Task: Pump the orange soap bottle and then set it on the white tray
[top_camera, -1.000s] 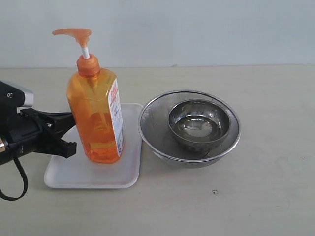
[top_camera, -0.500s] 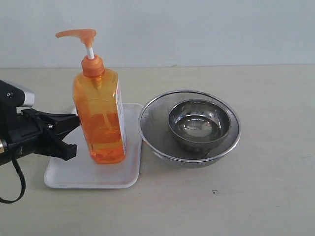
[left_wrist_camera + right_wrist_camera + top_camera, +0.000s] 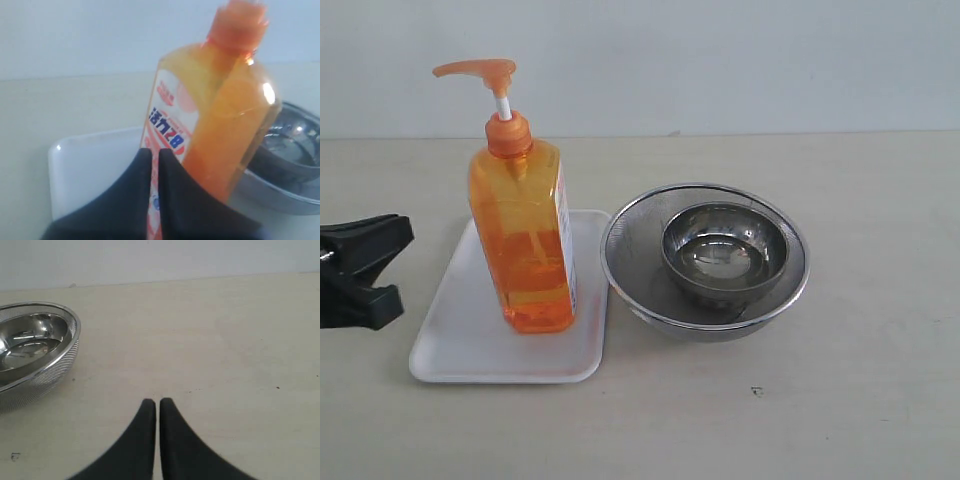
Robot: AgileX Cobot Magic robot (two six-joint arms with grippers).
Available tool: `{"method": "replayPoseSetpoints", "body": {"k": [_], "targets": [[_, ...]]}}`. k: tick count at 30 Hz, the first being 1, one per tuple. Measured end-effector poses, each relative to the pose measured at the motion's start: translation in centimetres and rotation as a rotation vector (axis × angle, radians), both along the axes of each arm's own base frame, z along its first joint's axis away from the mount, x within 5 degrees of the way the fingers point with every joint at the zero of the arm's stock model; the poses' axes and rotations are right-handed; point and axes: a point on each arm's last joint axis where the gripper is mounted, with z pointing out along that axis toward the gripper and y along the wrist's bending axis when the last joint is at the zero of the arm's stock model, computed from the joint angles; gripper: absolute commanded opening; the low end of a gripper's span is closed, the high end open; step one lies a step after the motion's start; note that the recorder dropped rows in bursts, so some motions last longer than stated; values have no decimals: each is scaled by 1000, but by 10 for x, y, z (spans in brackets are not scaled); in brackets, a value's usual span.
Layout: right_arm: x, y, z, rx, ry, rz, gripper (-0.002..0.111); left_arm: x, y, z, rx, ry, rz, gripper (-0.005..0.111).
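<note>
The orange soap bottle (image 3: 525, 250) stands upright on the white tray (image 3: 470, 365), pump head up and pointing left. My left gripper (image 3: 390, 235) is at the left edge of the exterior view, clear of the tray and the bottle. In the left wrist view its fingers (image 3: 155, 151) are shut with nothing between them. The bottle (image 3: 220, 115) and the tray (image 3: 90, 165) lie beyond them. My right gripper (image 3: 156, 401) is shut over bare table and holds nothing. It does not show in the exterior view.
A small steel bowl (image 3: 725, 250) sits inside a wider steel mesh bowl (image 3: 705, 322), just right of the tray. The same bowls (image 3: 30, 340) appear in the right wrist view, apart from the right gripper. A pale wall backs the beige table.
The left gripper has drawn back to the left, away from the bottle. The bottle has turned a little and still stands upright on the tray.
</note>
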Motion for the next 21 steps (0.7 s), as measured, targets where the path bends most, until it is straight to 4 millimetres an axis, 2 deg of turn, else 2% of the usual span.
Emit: {"method": "replayPoseSetpoints", "body": {"k": [5, 10, 16, 21], "targets": [[0, 0, 0, 0, 0, 0, 0, -36, 5, 14, -115, -89, -8, 5], [0, 0, 0, 0, 0, 0, 0, -64, 5, 17, -195, -149, -58, 5], [0, 0, 0, 0, 0, 0, 0, -81, 0, 26, -292, -172, -152, 5], [0, 0, 0, 0, 0, 0, 0, -89, -3, 28, -272, -192, -212, 5]]}}
